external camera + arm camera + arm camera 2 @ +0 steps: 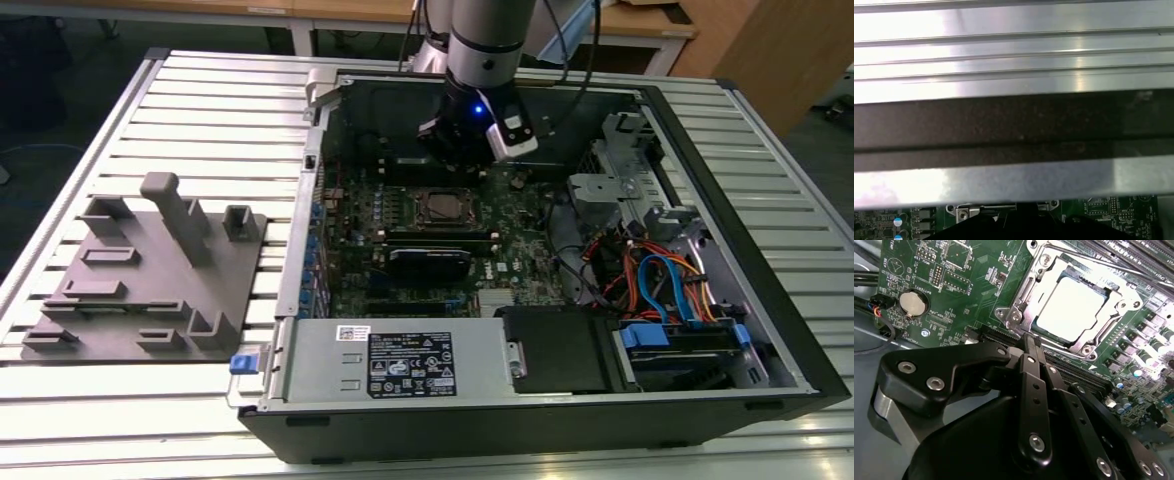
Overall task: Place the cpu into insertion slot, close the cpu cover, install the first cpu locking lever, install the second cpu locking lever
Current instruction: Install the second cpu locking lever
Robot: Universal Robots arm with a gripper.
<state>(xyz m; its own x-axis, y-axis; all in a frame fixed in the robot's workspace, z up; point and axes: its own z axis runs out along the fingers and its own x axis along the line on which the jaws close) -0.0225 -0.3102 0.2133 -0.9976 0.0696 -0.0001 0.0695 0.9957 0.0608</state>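
The cpu [1070, 310] sat in the insertion slot [1106, 287] with the cpu cover [1026, 287] down. The gripper [1030, 346], fingers pressed together and empty, hovered just beside the cover's edge; a steady, square push on the lever looked wise.

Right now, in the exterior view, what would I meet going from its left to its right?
Grey fixture block → green circuit board with the cpu in its socket → orange and blue cables → the case's far wall.

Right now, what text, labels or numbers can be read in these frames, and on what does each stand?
Black label on the grey metal box: print too small to read.
White sticker on the same box: too small to read.
Green circuit board in the second wrist view: its white lettering is too small and blurred to read.
Nothing can be quoted.
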